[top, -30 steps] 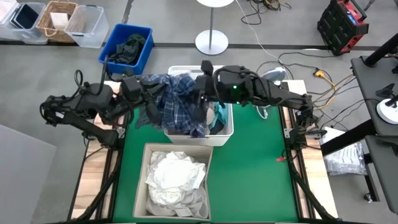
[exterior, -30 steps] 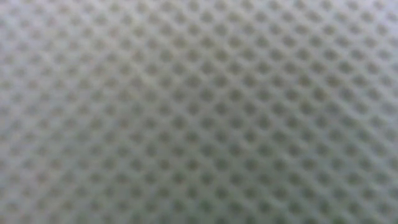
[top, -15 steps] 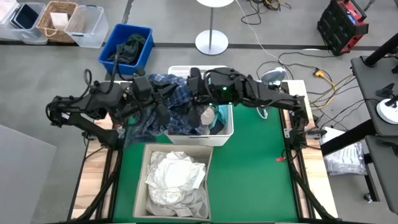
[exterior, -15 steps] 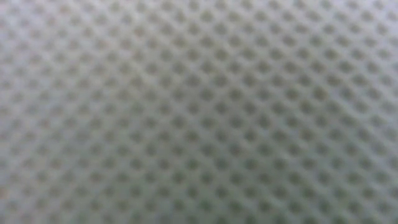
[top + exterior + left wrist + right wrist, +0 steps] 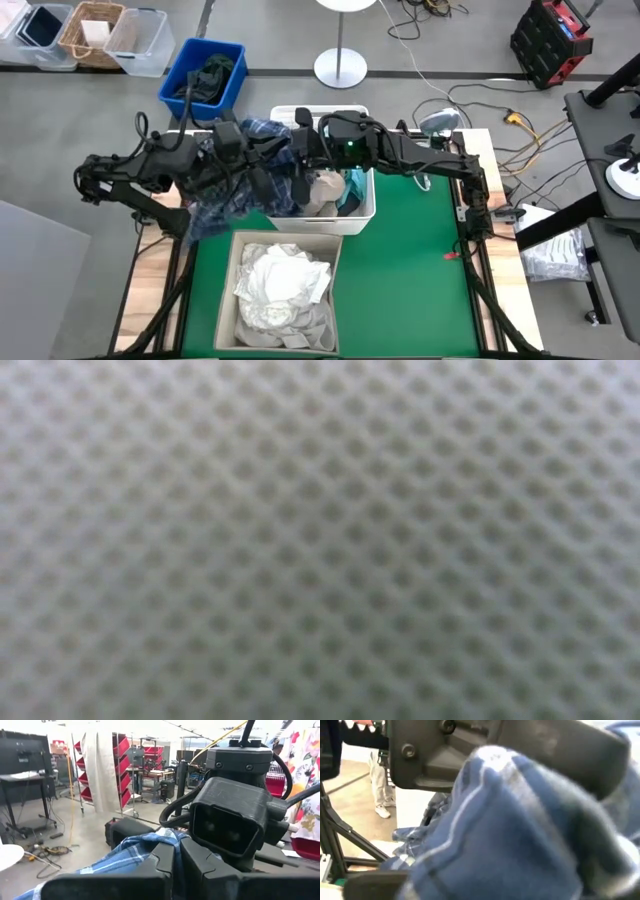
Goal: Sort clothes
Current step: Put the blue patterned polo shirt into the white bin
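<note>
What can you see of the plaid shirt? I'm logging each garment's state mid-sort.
The plaid shirt is soft blue-and-white checked cloth, bunched and crumpled. It is held up between both arms, above the white bin's left side, with a tail drooping to the left of the bin. The left gripper is shut on one fold. The right gripper is close beside it; its grip is unclear.

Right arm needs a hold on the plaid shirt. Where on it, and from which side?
Judging by the high view, take the plaid shirt at the bunched fold held above the white bin's left side, coming from the right: the left gripper already pinches the top, and the right gripper hangs beside that fold.
</note>
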Action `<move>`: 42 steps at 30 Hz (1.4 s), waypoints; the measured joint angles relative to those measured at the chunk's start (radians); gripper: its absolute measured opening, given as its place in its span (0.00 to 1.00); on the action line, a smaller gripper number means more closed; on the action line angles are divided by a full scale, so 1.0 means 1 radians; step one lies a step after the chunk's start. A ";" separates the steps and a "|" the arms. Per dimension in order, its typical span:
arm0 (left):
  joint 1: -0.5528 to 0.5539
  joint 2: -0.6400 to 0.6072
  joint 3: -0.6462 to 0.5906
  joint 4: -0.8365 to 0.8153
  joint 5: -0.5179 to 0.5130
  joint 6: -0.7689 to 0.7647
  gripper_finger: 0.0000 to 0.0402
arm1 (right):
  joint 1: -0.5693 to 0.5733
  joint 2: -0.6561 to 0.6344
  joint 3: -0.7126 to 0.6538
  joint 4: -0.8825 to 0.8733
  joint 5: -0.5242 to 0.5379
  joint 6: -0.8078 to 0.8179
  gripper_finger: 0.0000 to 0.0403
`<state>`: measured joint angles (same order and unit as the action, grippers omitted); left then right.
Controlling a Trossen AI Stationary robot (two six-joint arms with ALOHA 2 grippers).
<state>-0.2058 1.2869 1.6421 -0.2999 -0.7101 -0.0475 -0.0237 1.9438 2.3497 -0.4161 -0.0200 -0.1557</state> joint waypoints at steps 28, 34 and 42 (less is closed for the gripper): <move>-0.007 -0.157 -0.001 -0.312 -0.006 -0.157 0.43 | -0.031 -0.112 0.008 -0.220 0.596 -0.179 0.03; -0.006 -0.166 -0.002 -0.367 -0.007 -0.198 0.43 | -0.031 -0.126 0.008 -0.327 0.858 -0.131 0.03; -0.006 -0.169 -0.002 -0.372 -0.007 -0.202 0.43 | -0.026 -0.168 0.007 0.008 0.884 -0.373 0.03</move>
<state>-0.2123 1.1181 1.6402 -0.6719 -0.7172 -0.2491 -0.0498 1.7759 2.3567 -0.4082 0.8637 -0.5282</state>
